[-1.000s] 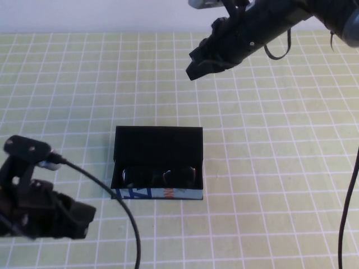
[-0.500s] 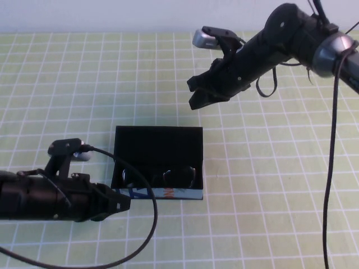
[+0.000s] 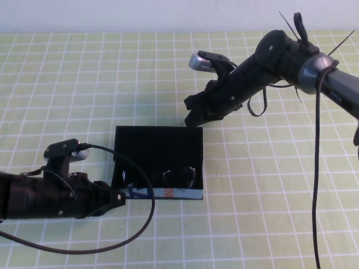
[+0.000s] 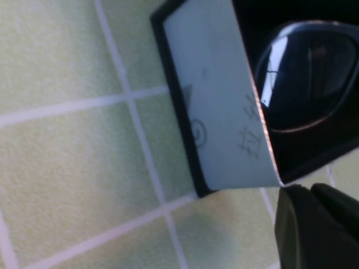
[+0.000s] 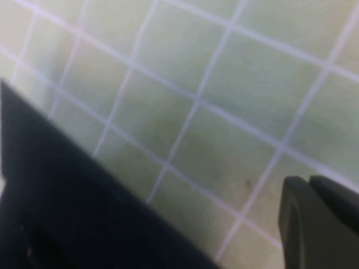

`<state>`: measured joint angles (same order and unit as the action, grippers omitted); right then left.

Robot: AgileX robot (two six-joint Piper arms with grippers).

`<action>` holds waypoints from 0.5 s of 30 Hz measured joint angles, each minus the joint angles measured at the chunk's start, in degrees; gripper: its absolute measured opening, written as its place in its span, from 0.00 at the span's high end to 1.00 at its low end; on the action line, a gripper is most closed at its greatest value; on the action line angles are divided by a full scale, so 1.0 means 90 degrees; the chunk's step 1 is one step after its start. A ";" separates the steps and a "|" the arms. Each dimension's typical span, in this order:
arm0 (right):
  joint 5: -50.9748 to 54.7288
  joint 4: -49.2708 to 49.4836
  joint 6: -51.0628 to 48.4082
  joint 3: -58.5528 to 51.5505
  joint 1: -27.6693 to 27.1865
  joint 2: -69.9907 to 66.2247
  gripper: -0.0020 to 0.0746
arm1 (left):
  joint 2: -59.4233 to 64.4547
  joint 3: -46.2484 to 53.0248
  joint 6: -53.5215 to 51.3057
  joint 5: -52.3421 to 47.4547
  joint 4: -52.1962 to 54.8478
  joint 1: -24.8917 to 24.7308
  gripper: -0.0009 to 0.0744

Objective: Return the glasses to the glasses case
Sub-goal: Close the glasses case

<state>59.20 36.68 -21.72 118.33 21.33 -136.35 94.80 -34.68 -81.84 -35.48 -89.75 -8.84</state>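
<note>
The glasses case point(image 3: 157, 147) lies open in the middle of the table, its black lid flat toward the far side. The black glasses point(image 3: 160, 177) lie inside it near the front wall. My left gripper point(image 3: 116, 199) is shut and empty, low at the case's front left corner. In the left wrist view its tip point(image 4: 307, 191) is right by the case's pale side point(image 4: 216, 117), with a dark lens point(image 4: 305, 75) showing inside. My right gripper point(image 3: 193, 116) is shut and empty just above the lid's far right corner. In the right wrist view its tip point(image 5: 308, 184) is beside the black lid point(image 5: 78, 207).
The table point(image 3: 269, 185) is covered with a pale green mat with a white grid. The left arm's cable point(image 3: 140, 224) loops over the mat in front of the case. The right arm's cable point(image 3: 317, 185) hangs along the right side.
My left arm has stretched right to the case's front left corner. My right gripper has come down and nearer, to the lid's far right corner. Case and glasses have not moved.
</note>
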 joint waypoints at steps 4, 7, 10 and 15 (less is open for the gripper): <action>0.0236 0.0116 -0.0240 0.0000 0.0000 0.0000 0.99 | 0.0000 0.0000 -0.0194 0.0191 -0.0214 0.0000 0.99; 0.0410 0.0134 -0.0297 0.0000 0.0000 0.0000 0.99 | 0.0000 0.0000 -0.0310 0.0252 -0.0401 0.0000 0.99; 0.0685 0.0362 -0.0539 0.0000 -0.0003 0.0000 0.99 | 0.0000 0.0000 -0.0416 0.0256 -0.0542 0.0000 0.99; 0.1036 0.1089 -0.0901 0.0000 -0.0014 0.0000 0.99 | 0.0012 0.0000 -0.0474 0.0280 -0.0576 0.0000 0.99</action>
<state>68.52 46.49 -29.83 118.33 21.21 -136.35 94.92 -34.68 -86.11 -32.96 -94.93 -8.84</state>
